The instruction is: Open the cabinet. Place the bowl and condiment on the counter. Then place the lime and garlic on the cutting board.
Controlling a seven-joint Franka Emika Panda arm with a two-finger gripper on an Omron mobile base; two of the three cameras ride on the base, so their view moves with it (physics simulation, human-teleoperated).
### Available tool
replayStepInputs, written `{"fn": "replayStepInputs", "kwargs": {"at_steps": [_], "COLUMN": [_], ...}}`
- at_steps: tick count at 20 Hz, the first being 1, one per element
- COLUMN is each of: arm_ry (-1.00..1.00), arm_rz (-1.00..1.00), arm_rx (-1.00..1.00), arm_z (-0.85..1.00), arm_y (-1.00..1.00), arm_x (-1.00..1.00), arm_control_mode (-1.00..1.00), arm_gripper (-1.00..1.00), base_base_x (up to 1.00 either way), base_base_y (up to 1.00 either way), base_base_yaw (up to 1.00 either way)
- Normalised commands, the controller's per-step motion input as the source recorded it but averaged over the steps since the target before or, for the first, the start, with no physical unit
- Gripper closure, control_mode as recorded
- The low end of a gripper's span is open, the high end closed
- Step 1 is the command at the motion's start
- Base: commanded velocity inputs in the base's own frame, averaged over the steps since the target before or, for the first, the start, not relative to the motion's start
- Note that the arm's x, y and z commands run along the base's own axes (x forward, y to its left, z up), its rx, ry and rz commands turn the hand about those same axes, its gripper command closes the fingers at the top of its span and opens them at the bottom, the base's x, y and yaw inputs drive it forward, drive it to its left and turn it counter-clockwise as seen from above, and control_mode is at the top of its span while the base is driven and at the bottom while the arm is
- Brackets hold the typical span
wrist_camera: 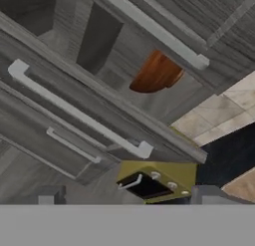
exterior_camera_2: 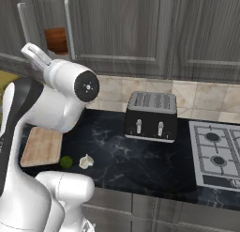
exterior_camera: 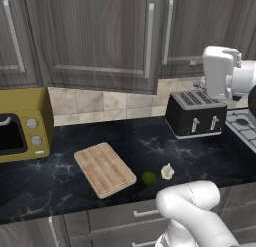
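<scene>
The cabinet (exterior_camera: 95,36) has one door ajar. Through the gap the reddish-brown bowl (exterior_camera_2: 57,40) shows on the shelf inside, and in the hand view the bowl (wrist_camera: 157,73) sits between two long silver handles. The condiment is hidden. On the black counter (exterior_camera: 150,146) the cutting board (exterior_camera: 105,168) lies bare. The lime (exterior_camera: 149,177) and the garlic (exterior_camera: 167,171) rest side by side on the counter just right of the board. My gripper (wrist_camera: 129,199) is open and holds nothing. It hangs near the cabinet, facing the doors.
A yellow microwave (exterior_camera: 22,126) stands at the counter's left end. A black toaster (exterior_camera: 195,113) stands against the tiled wall, with a stove (exterior_camera_2: 215,153) to its right. Grey drawers run below the counter's front edge.
</scene>
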Motion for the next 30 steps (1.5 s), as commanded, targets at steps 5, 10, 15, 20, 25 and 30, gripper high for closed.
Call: {"fn": "replayStepInputs", "kwargs": {"at_steps": [5,10,15,20,25,30], "arm_ry": [0.06,0.23,0.17,0.01,0.01,0.03], "arm_rz": [0.0,0.05,0.12,0.06,0.0,0.0], "arm_rx": [0.23,0.04,0.04,0.12,0.04,0.0], "arm_z": [0.11,0.0,0.0,0.0,-0.15,-0.09], "arm_y": [-0.25,-0.01,0.0,-0.04,0.08,0.11], "arm_x": [0.0,0.0,0.06,0.2,0.37,0.33], "arm_control_mode": [-1.0,-1.0,-1.0,-1.0,-1.0,-1.0], "arm_gripper": [-1.0,-1.0,-1.0,-1.0,-1.0,-1.0], "base_base_x": [0.0,0.0,0.0,0.0,0.0,0.0], "base_base_y": [0.0,0.0,0.0,0.0,0.0,0.0], "base_base_yaw": [0.0,0.0,0.0,0.0,0.0,0.0]}}
